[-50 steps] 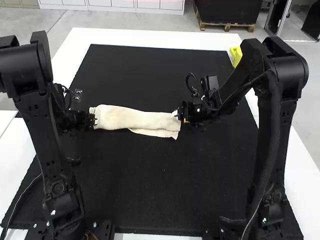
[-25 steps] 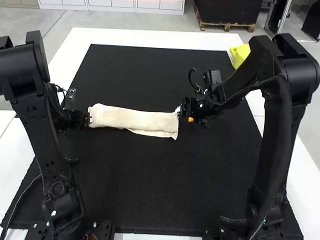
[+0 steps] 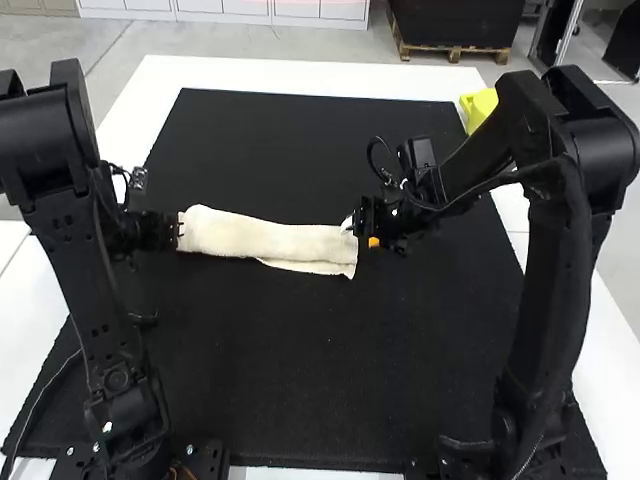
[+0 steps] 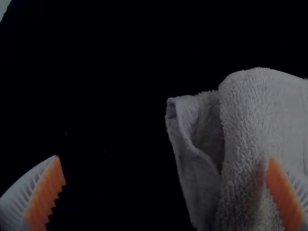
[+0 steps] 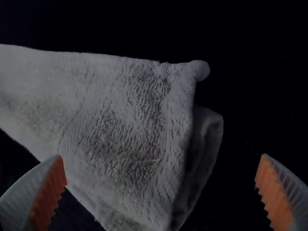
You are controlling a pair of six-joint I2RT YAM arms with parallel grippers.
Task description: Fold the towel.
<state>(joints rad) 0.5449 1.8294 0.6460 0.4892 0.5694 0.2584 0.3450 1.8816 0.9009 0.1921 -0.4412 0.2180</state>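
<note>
- High view: I have the cream towel (image 3: pixel 265 238) laid as a long folded strip across the black mat (image 3: pixel 270 370), a lower layer peeking out along its near side toward the right end. My left gripper (image 3: pixel 175 232) is at its left end, close to the mat's left edge; my right gripper (image 3: pixel 360 218) is at the other end, with more mat on its outer side. Mat stretches beyond the strip and back toward the arm bases, bordered by white table (image 3: pixel 300 78). A yellow object (image 3: pixel 480 106) sits by the far right corner.
- Same view, against half a second ago: my right gripper has eased slightly inward over its end; the towel lies nearly as it did.
- Left wrist view: the left gripper (image 4: pixel 164 158) has its fingers spread wide, one overlapping the towel's rounded fold, the other over dark mat.
- Right wrist view: the right gripper (image 5: pixel 160 155) is wide apart too, the towel's layered end showing between its fingers, a small nub at one corner.
</note>
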